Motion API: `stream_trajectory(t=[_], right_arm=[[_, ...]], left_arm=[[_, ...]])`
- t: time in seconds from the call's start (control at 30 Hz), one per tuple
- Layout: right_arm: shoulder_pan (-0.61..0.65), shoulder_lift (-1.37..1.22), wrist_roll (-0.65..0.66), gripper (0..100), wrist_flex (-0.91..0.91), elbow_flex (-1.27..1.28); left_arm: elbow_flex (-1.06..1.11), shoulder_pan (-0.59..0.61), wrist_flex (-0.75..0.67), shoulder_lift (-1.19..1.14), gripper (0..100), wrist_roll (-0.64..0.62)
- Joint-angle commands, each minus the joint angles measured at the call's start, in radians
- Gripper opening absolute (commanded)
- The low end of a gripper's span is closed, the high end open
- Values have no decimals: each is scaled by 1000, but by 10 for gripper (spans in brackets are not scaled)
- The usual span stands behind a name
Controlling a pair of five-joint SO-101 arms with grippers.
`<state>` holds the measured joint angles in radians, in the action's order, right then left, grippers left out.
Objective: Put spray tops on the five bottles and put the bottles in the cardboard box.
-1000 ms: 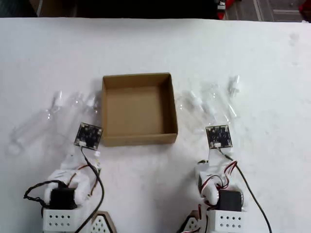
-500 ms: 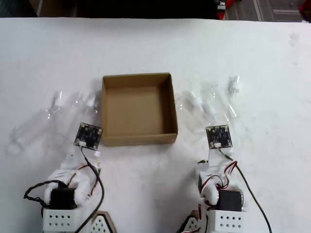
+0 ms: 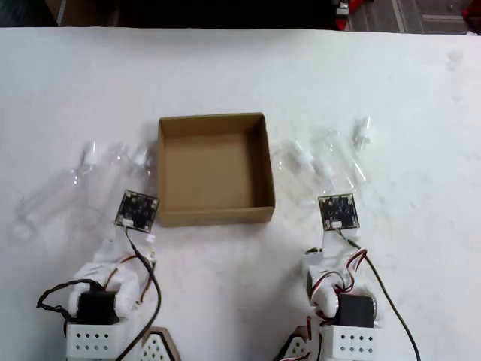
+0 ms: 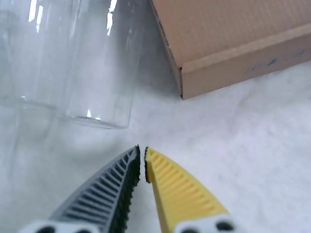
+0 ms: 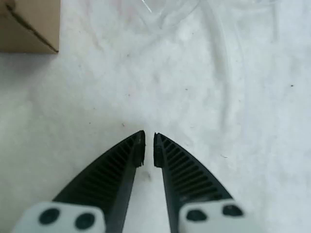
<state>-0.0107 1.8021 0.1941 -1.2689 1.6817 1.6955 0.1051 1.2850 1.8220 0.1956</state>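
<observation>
Bottles flat on desk just ahead of left hand, bases toward it, long axes running away, beside box corner. Left hand clenched, empty. Right hand also clenched, empty, nearer spray tops.

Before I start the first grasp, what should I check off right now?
1. Brown cardboard box empty, open side up: ok.
2. Left gripper holding nothing: ok.
3. Right gripper holding nothing: ok.
4. Grippers open for a grasp: not ok, both shut.
5. Clear plastic bottles all five present: cannot tell.
6. White spray tops fitted: not ok, some lie loose.
</observation>
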Motion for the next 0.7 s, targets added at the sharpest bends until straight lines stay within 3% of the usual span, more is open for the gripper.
stream_trajectory(t=[0.0,0.33,0.67], right_arm=[[13,1,6,24,-4,9],[15,1,11,27,-4,9],[10,1,11,28,93,9]], left_arm=[[-3,1,3,5,24,5],[-5,13,-58,5,24,12],[-169,272,-114,7,23,12]])
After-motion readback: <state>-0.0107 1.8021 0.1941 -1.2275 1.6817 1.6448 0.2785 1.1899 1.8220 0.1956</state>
